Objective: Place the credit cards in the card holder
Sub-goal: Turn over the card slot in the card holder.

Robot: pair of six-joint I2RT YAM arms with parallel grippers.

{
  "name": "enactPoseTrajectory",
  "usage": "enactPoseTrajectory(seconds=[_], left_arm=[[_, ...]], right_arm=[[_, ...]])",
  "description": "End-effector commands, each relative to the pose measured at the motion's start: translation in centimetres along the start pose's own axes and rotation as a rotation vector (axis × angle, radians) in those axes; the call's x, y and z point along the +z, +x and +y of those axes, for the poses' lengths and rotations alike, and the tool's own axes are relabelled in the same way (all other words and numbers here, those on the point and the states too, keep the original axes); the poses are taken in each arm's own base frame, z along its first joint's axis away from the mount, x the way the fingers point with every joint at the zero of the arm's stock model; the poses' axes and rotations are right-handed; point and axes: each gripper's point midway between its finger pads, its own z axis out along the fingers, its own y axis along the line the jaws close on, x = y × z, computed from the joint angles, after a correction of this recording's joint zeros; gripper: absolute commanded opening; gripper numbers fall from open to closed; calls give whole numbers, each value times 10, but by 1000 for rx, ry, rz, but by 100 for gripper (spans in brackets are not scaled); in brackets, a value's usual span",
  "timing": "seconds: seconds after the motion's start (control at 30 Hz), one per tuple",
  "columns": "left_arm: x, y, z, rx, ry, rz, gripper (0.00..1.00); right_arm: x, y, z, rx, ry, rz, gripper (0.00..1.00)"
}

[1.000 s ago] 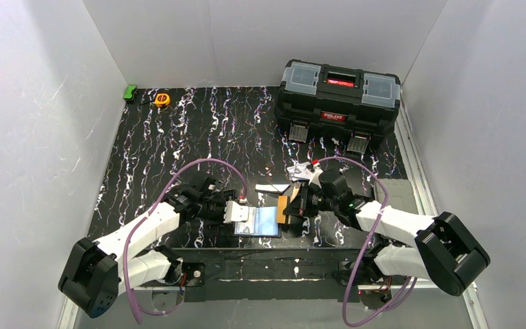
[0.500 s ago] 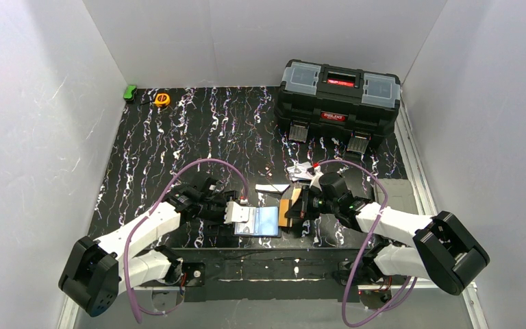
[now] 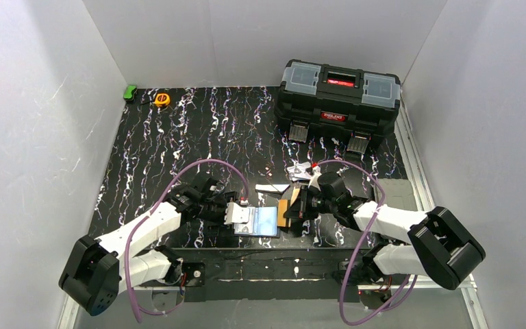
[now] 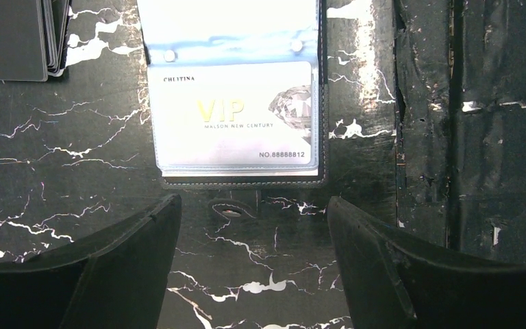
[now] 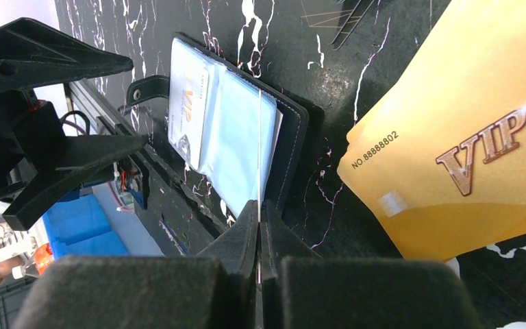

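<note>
Left pincer (image 4: 252,205) is hanging spread wide and holding nothing, its two dark fingers (image 4: 133,240) standing to either side of the near edge of the card holder (image 4: 240,183). That black holder is lying open and flat on the dark marbled desk (image 4: 55,151) near its front edge, between the two arms, with its clasp tab (image 5: 144,89) pointing toward the left pincer. A silver-white card (image 4: 233,116) with gold VIP lettering is sitting inside the holder's clear sleeve. Right pincer (image 5: 259,209) is pressing fully closed on a thin pale sheet (image 5: 259,137) seen edge-on over the holder's right side; whether this is a card or a sleeve leaf, I cannot tell. An orange-yellow card (image 5: 452,157) is lying just right of the holder, close to the right pincer. More cards (image 4: 14,38) are resting in a stack beyond the holder, apart from it. A big black toolbox (image 3: 339,96) is standing at the back right of the desk.
</note>
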Motion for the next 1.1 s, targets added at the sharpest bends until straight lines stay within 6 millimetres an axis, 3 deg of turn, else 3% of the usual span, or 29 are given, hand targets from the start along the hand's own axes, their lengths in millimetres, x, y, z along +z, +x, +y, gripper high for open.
enactPoseTrajectory(seconds=[0.0, 0.13, 0.3, 0.67, 1.07], left_arm=[[4, 1, -12, 8, 44, -14, 77], [6, 4, -15, 22, 54, -9, 74], [11, 4, -16, 36, 66, -12, 61], [19, 10, -18, 64, 92, 7, 53], [21, 13, -20, 66, 94, 13, 45]], right_arm=[[3, -3, 10, -13, -48, -9, 1], [3, -6, 14, -17, -63, -12, 1], [2, -7, 18, -24, -75, -17, 1], [3, -7, 29, -47, -140, -7, 1], [11, -2, 25, -33, -142, 30, 1]])
